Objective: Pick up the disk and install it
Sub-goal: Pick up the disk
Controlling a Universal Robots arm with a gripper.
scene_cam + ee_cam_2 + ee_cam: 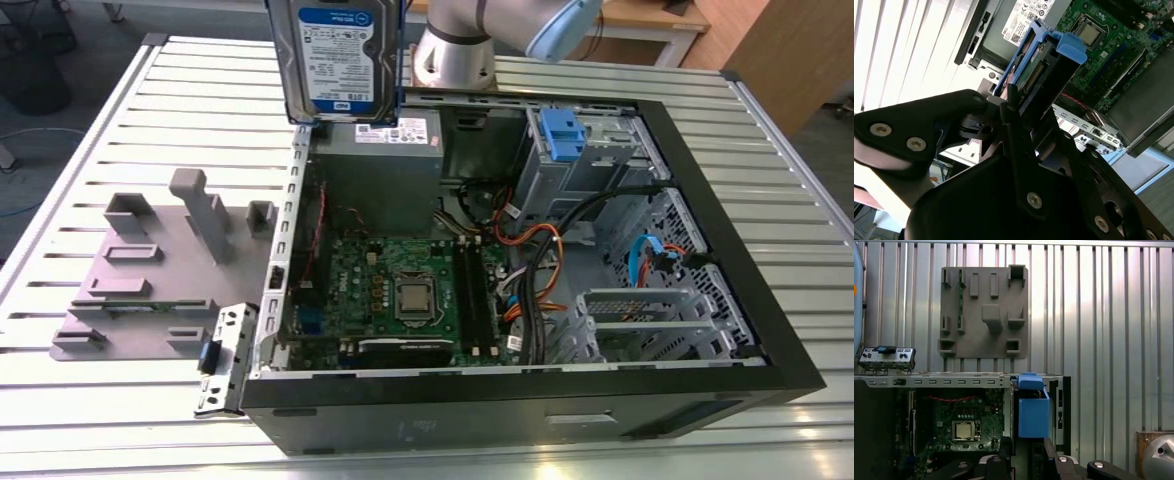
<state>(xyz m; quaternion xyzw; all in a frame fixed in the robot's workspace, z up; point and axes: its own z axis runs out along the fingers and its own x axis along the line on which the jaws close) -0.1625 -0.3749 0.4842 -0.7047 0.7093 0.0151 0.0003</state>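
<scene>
1. Disk (340, 60): the silver drive hangs upright in the air with its blue-and-white label facing the exterior camera. It sits above the far corner of the open computer case (534, 415), on the exterior view's left, touching nothing below it. In both wrist views its blue rails and blue handle end (1071, 50) (1033, 415) point down toward the case.
2. Gripper (1019, 107): its black fingers (1010, 97) are clamped against the disk's sides and carry it; in the first wrist view the gripper (1024, 462) sits just behind the blue end.
3. Robot arm (461, 40): its grey base stands on the table just beyond the case's far wall, beside the raised disk.
4. Grey power-supply box (380, 165): it lies inside the case directly under the disk, well apart from it.
5. Green motherboard (400, 290): it fills the case floor nearer the camera, with bundled cables (534, 260) to the exterior view's right.
6. Blue latch with its metal cage (561, 135): it stands at the far wall, toward the exterior view's right.
7. Grey fixture plate (147, 280): it lies on the slatted metal table (107, 100), outside the case on the exterior view's left.
</scene>
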